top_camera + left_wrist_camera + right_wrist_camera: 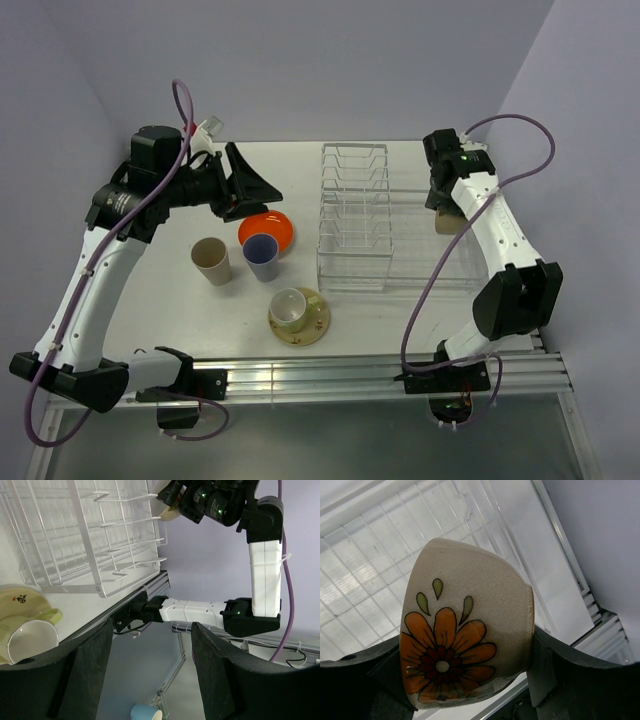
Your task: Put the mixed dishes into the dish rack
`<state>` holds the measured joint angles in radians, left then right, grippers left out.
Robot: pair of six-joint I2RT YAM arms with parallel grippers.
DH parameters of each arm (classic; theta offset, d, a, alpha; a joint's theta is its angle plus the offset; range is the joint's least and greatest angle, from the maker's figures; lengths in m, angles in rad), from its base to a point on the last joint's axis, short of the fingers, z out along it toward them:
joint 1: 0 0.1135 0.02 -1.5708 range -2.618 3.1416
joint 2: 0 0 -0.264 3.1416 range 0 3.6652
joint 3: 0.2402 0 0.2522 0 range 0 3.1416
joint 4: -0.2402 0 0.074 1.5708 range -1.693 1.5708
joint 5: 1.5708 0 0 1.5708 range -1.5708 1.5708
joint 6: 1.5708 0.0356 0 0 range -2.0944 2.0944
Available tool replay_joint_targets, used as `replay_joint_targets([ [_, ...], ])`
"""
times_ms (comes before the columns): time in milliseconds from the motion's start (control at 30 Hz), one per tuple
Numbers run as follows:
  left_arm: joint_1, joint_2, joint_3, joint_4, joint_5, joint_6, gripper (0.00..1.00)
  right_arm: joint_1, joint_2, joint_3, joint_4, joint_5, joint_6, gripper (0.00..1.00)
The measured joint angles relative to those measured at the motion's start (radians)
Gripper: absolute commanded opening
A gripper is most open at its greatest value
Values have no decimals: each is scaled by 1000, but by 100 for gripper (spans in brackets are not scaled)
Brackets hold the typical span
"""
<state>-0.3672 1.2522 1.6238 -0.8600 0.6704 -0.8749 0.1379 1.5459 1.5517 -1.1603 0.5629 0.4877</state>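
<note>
The off-white bowl (470, 630) sits clamped between the two fingers of your right gripper (465, 667). It is tipped on its side, with its orange flower facing the wrist camera and its rim toward the left finger. Directly beyond the hand lies the wire floor of the dish rack (365, 575). In the top view that puts the bowl over the basket section, on the side away from the upright slots. I cannot tell whether it touches the wire yet.

So the step in hand looks like placing the bowl. For the next move, lower it until it rests on the basket grid, then spread the fingers and lift straight away so the rim does not catch a wire.

Your left gripper (150, 650) has its jaws apart and holds nothing. It hovers well above the orange plate (275, 228). The lavender cup (262, 257) and the tan cup (211, 262) stand near that plate on the side toward the arm bases. The yellow-green cup (290, 308) on its saucer (315, 322) stands further that way. All four wait outside the rack.
</note>
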Motion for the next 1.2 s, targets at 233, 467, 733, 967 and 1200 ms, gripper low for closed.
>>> replay_joint_targets([
  [233,18,-35,-32,0,14,1,70,-7,61,0,0,61,-30,0],
  [467,31,-42,-32,-4,15,6,70,-10,156,0,1,110,-40,0],
  [733,40,-44,-33,-18,17,17,70,-3,231,0,1,160,-40,0],
  [967,48,-47,-36,-21,18,16,70,6,290,0,1,198,-33,0],
  [1200,60,-47,-36,-24,18,18,70,14,357,-2,0,227,-29,0],
])
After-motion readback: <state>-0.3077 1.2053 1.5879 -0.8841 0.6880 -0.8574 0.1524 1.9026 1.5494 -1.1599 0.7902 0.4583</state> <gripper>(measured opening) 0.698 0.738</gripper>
